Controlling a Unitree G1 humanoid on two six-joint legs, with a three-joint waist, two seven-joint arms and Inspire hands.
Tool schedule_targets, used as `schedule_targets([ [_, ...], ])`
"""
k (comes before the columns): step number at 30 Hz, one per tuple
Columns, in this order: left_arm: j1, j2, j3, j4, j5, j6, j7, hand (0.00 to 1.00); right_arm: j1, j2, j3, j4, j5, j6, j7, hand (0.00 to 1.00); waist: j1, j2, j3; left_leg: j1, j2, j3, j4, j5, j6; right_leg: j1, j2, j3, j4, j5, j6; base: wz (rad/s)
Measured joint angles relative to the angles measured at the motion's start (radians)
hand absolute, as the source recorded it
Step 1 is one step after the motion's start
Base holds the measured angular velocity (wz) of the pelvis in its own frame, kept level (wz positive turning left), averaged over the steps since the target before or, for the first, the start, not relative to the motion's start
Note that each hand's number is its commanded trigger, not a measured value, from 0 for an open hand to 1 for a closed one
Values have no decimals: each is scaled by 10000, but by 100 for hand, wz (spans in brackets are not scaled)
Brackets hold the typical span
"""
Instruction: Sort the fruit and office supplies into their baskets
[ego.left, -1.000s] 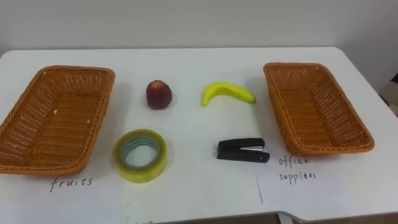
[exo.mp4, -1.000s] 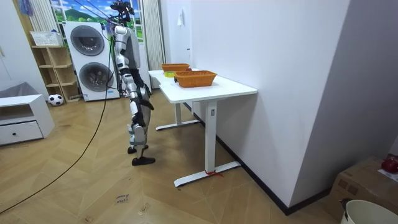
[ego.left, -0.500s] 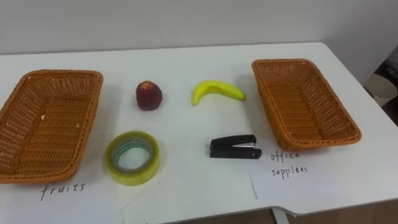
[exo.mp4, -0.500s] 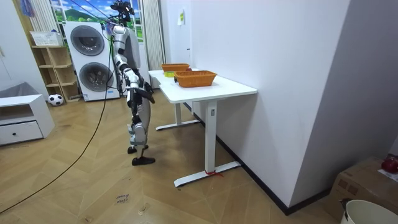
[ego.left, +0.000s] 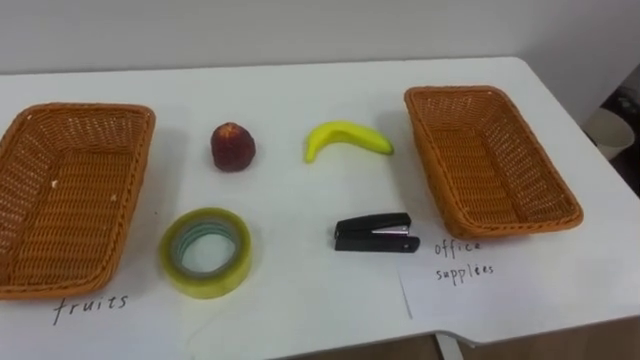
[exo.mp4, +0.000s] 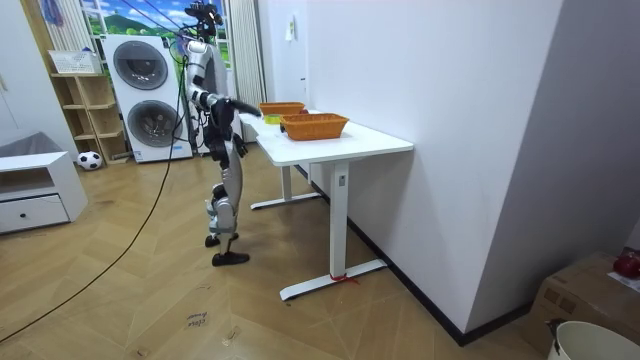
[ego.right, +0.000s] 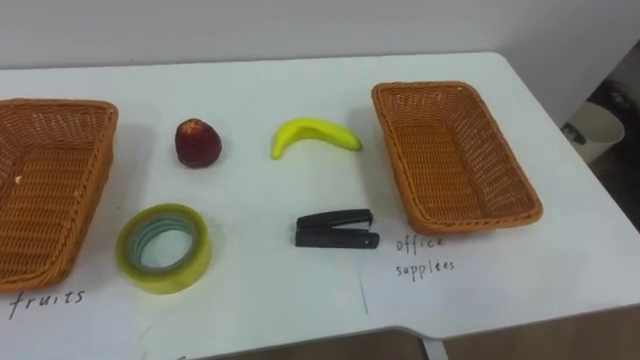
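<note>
Well, here we are at the white table (ego.left: 300, 90), and by my reading the sorting has not begun: both baskets are bare. The brown woven wicker basket (ego.left: 80, 108) at the left edge of the frame, with a handwritten fruit label (ego.left: 90, 305) under it, holds nothing. The matching wicker basket (ego.left: 452, 92) at the right, with the office-supplies note on a white sheet (ego.left: 470, 262) just below it, holds nothing either. Between them all four items lie loose on the tabletop. The dark red round fruit (ego.left: 232, 147) and the yellow banana (ego.left: 346, 138) sit across the upper middle. The yellow-green roll of clear tape (ego.left: 205, 285) is lower left of centre, and the black stapler (ego.left: 372, 233) lower right of centre. So four placements are left, two per basket. In the room view the robot stands on the room view's left of the table, its right hand (exo.mp4: 258, 113) held out toward the table edge. That hand is open, and with all four items on the table, I judge it empty.
</note>
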Motion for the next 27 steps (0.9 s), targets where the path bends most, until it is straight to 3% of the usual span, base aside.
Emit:
schedule_targets([
  [5,-13,6,-113,6,-3,185,-192,0,-265,-61,11,-1621,-402,5,-334,0,74,-107,53,-160,-2,2,14,0,0,-171,-10,-13,8,0,0,0],
  [12,-133,-5,-131,434,43,228,-318,0,-1042,-726,104,-3229,-783,-20,-343,0,149,-154,38,-229,11,17,48,1,-2,-249,-18,-117,9,5,-7,0],
  [22,-184,24,-397,471,297,214,-338,0,-2051,-1204,653,-4502,-847,-37,716,0,412,-268,24,-27,23,-19,50,2,-2,40,-47,-381,6,8,-12,2],
  [27,-141,55,-444,496,493,211,-338,0,-2617,-1251,1259,-4892,-1935,-40,1324,0,436,-252,25,-58,37,-65,81,2,-2,76,-73,-569,23,18,-26,5],
])
